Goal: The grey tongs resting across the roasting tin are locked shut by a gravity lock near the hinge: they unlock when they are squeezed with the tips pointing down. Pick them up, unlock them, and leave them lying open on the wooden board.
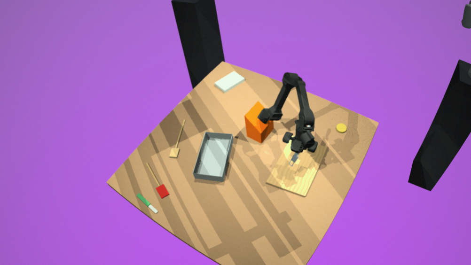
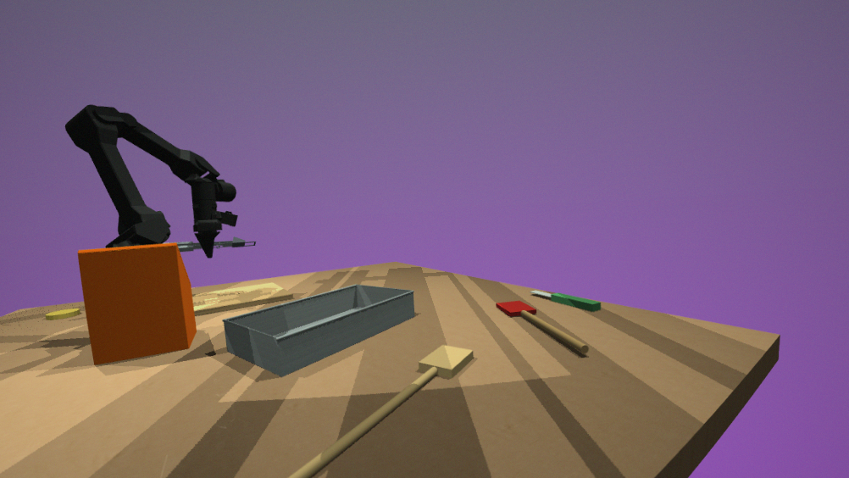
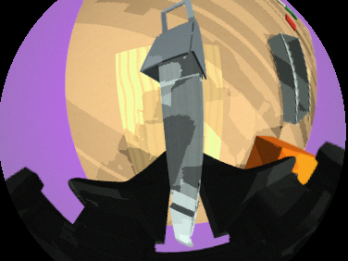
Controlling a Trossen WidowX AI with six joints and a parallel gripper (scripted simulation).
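Observation:
My gripper [image 1: 297, 151] [image 2: 208, 252] [image 3: 179, 152] is shut on the grey tongs [image 1: 292, 160] [image 2: 237, 242] [image 3: 182, 111], holding them above the wooden board [image 1: 304, 189] [image 2: 261, 291] [image 3: 126, 79]. In the exterior view the tongs lie nearly level, with the block and wire loop at the right end. In the wrist view this end points away from the fingers; the pale other end shows between them. The arms look pressed together; the lock's state cannot be told. The roasting tin [image 1: 208, 177] [image 2: 338, 341] [image 3: 287, 83] stands apart, with nothing across it.
An orange block [image 1: 253, 129] [image 2: 133, 305] [image 3: 268, 150] stands beside the arm's base. A yellow disc [image 1: 341, 128] [image 2: 63, 314] lies beyond the board. A red spatula [image 1: 162, 191] [image 2: 515, 308], a tan one [image 1: 174, 152] [image 2: 445, 359] and a green-handled knife [image 1: 143, 199] [image 2: 574, 301] lie beyond the tin.

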